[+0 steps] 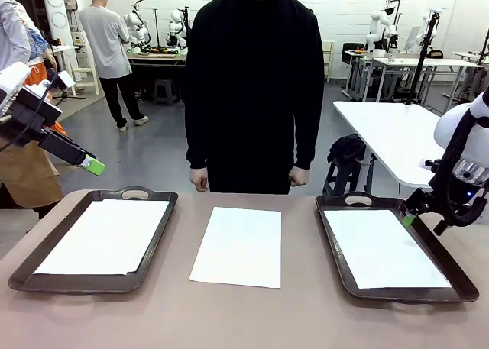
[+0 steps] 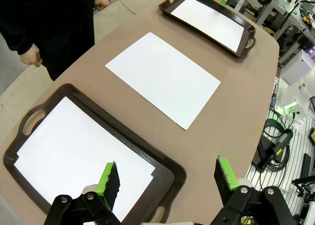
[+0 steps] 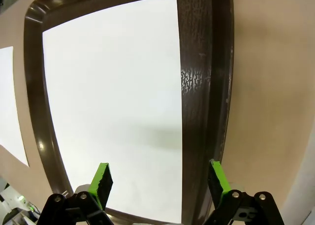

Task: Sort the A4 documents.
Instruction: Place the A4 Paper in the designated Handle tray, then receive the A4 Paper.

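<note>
Three white A4 sheets are in sight. One lies in the left dark brown tray point(image 1: 103, 237) point(image 2: 74, 156), one on the bare tabletop in the middle point(image 1: 238, 246) point(image 2: 162, 77), and one in the right tray point(image 1: 384, 247) point(image 3: 113, 102). My left gripper point(image 1: 92, 166) point(image 2: 167, 178) hangs open, high above the left tray's near corner, holding nothing. Low over the right tray's far right rim, my right gripper point(image 1: 409, 218) point(image 3: 160, 178) is open and empty above the sheet's edge.
The left tray point(image 1: 19, 276) and right tray point(image 1: 336, 250) point(image 3: 206, 87) have raised rims and handles. A person in black stands at the far edge, hands point(image 1: 199, 179) hanging down. Another white table point(image 1: 390, 135) stands behind on the right.
</note>
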Robot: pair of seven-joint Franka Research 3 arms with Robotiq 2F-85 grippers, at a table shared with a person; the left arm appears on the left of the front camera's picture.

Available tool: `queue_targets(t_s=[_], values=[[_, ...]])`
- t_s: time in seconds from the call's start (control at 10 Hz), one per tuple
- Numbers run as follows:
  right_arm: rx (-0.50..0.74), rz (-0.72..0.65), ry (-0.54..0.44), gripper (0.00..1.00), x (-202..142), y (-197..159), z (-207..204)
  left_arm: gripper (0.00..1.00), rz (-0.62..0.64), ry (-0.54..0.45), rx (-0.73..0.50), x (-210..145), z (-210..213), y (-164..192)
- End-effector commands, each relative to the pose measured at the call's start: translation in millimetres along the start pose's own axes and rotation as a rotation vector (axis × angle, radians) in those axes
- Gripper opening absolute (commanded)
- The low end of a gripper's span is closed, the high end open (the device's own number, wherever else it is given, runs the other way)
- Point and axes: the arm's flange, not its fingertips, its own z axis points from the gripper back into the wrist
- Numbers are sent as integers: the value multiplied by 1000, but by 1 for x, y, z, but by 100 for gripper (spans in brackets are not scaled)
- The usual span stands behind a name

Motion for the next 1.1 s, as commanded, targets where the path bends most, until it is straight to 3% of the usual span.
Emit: queue_targets(t_s=[0.0,1.0], values=[[0,0,-1,100,0,-1,1,100,-7,-20,-15,-1,-1,1],[0,0,-1,100,0,-1,1,100,-7,-20,-15,-1,-1,1]])
